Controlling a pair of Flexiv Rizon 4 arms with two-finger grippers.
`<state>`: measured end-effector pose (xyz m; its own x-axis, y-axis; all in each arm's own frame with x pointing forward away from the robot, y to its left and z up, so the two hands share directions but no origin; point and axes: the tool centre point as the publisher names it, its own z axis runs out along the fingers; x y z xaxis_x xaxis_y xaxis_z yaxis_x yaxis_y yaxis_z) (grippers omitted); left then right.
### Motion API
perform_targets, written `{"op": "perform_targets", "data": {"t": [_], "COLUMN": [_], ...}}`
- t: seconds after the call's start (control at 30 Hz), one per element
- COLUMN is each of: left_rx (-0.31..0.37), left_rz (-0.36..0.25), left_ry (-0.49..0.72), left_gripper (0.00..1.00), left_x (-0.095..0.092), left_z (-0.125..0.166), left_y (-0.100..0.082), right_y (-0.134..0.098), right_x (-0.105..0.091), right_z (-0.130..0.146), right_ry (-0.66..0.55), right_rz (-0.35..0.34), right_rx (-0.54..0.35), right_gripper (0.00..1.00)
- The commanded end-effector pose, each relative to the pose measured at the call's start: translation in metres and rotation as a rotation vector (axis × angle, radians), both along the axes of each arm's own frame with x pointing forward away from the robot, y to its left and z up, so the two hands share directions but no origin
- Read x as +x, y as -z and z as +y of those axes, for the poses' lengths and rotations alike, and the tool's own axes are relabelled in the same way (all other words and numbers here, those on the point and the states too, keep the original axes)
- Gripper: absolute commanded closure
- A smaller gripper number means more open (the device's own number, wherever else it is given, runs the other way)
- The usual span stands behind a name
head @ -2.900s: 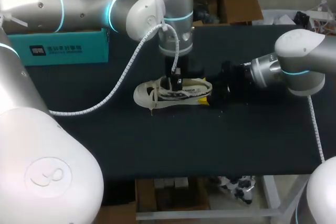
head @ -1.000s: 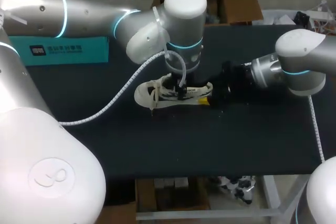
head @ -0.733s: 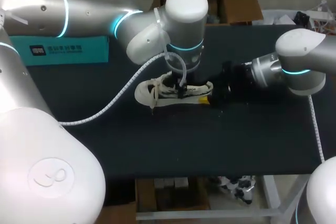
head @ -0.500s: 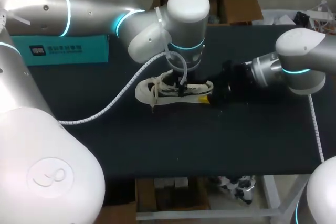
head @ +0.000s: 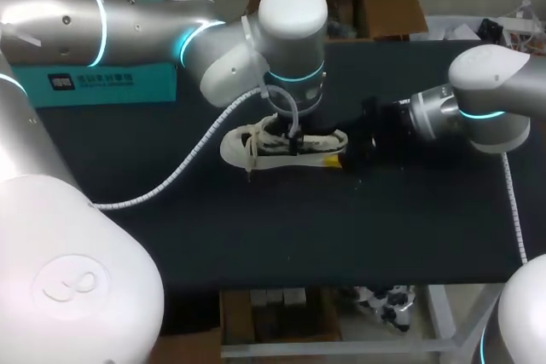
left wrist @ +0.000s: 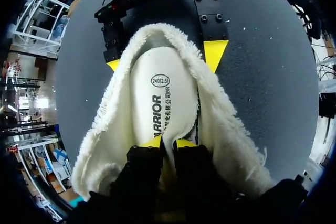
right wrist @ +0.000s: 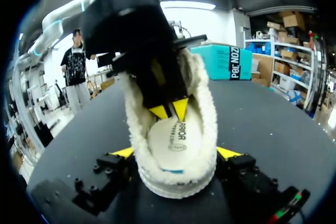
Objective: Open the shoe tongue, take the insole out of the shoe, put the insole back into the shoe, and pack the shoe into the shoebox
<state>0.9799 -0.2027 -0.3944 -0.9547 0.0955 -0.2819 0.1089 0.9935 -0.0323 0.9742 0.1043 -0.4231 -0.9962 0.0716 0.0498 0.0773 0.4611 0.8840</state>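
Note:
A cream fleece-lined shoe point(head: 277, 147) lies in the middle of the black table point(head: 281, 228), toe to the left. My left gripper point(head: 295, 136) reaches down into its opening. In the left wrist view the left gripper point(left wrist: 167, 143) has its yellow tips close together, pinching the near edge of the white insole point(left wrist: 163, 98). My right gripper point(head: 345, 156) is at the heel. In the right wrist view the right gripper point(right wrist: 176, 153) has one yellow tip pressed on each side of the shoe point(right wrist: 207, 129). The insole point(right wrist: 176, 137) lies inside, bent up where my left gripper pinches it.
A teal shoebox point(head: 107, 83) stands at the table's back left, also seen behind the shoe as the teal shoebox point(right wrist: 228, 61). The table's front half holds nothing else. My left arm's white cable point(head: 205, 138) hangs over the table to the left of the shoe.
My left gripper's fingers have widened slightly and now pinch the insole, and its wrist has shifted slightly. The shoe and my right arm have stayed where they were.

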Motion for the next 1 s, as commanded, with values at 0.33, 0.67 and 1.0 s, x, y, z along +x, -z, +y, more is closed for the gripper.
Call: {"op": "perform_targets", "data": {"t": [0.33,0.67,1.0], "left_rx": [-0.200,-0.311,-0.458], "left_rz": [0.101,0.164,0.207], "left_ry": [0.059,0.069,0.110], "left_gripper": [1.00,1.00,1.00], "left_x": [-0.006,-0.019,-0.023], "left_z": [-0.018,-0.007,0.008], "left_y": [-0.032,-0.048,-0.063], "right_y": [0.005,0.005,0.005], "right_x": [-0.004,-0.004,-0.004], "right_z": [0.003,0.003,0.003], "right_ry": [-0.008,-0.008,-0.008], "right_rz": [0.001,0.001,0.001], "right_rx": [0.005,0.005,0.005], "right_gripper": [1.00,1.00,1.00]}}
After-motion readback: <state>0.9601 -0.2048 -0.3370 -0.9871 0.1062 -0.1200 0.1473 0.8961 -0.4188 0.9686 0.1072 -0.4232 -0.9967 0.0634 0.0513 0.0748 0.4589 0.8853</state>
